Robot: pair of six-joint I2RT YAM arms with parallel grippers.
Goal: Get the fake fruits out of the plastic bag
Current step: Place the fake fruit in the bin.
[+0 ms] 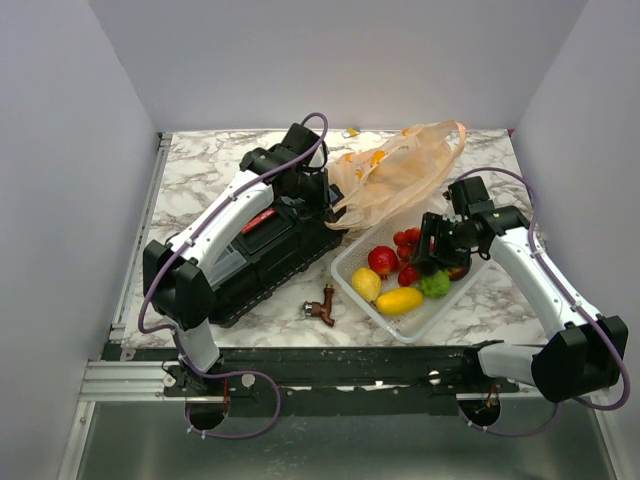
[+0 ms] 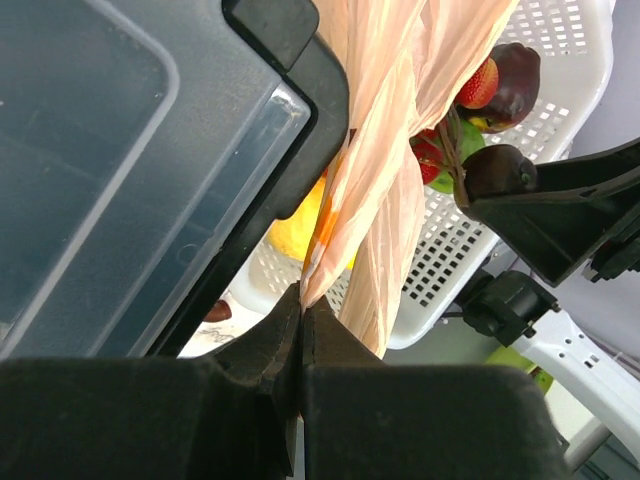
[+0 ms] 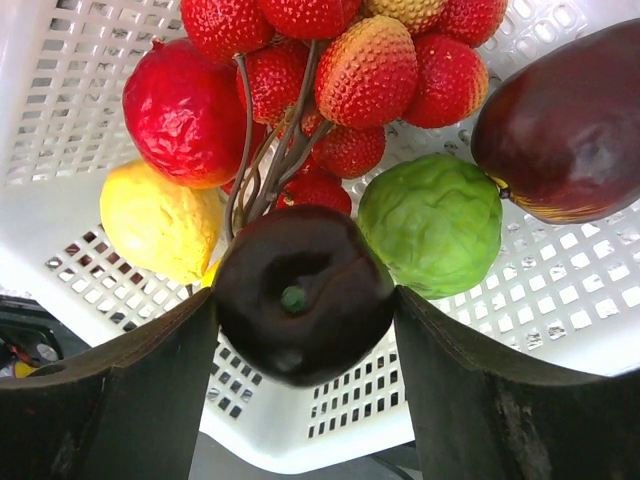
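Note:
The tan banana-print plastic bag lies at the back, draped toward the white mesh basket. My left gripper is shut on a fold of the bag, pinched flat at the fingertips of the gripper. My right gripper is over the basket, opening around the near-black plum. In the basket lie the red apple, lemon, lime, berry cluster and a yellow mango.
A black toolbox with a clear lid panel lies left of the basket under my left arm. A maroon-brown glossy fruit lies in the basket. A small brown object lies on the marble near the front edge.

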